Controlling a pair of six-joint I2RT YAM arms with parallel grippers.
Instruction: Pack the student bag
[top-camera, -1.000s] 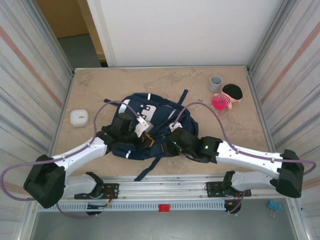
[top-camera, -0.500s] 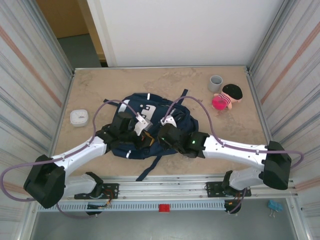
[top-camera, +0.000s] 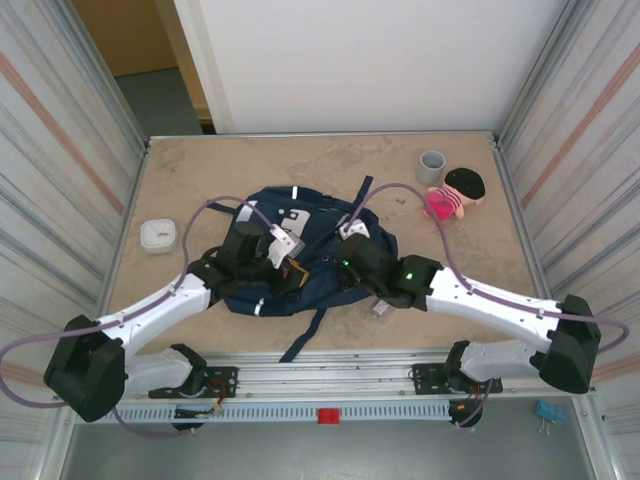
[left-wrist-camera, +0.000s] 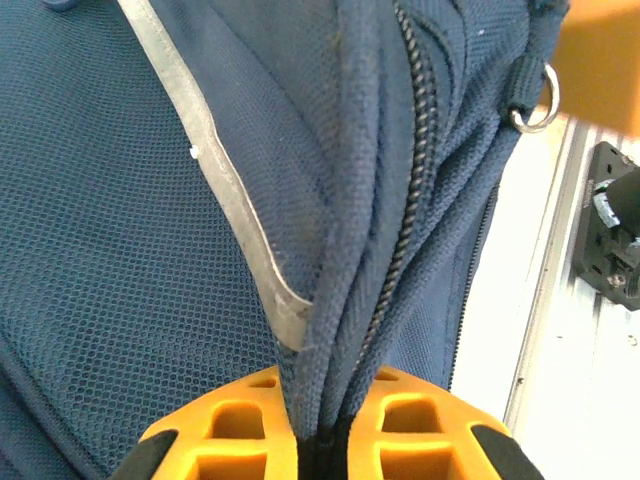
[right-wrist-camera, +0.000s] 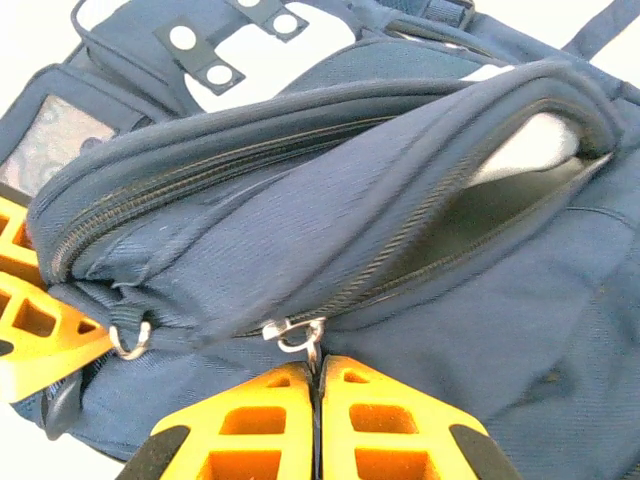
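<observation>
The student bag (top-camera: 300, 240), navy with white patches, lies flat at the table's middle. My left gripper (top-camera: 291, 270) is shut on a fold of its fabric beside a zip (left-wrist-camera: 322, 400); a pale reflective stripe (left-wrist-camera: 215, 180) runs up from the jaws. My right gripper (top-camera: 340, 272) is shut on the metal zip pull (right-wrist-camera: 305, 337) of a compartment at the bag's near side. That compartment's zip gapes partly open to the right, showing something pale inside (right-wrist-camera: 530, 140). The left gripper's orange fingers (right-wrist-camera: 30, 320) show at the left edge of the right wrist view.
A grey cup (top-camera: 431, 166) and a plush doll with a pink part (top-camera: 455, 194) stand at the back right. A small white round object (top-camera: 158, 236) lies left of the bag. Dark straps (top-camera: 305, 335) trail toward the near table edge.
My right gripper has closed onto the zip pull. Its arm swung left over the bag, then back right. The left gripper has kept its hold and place.
</observation>
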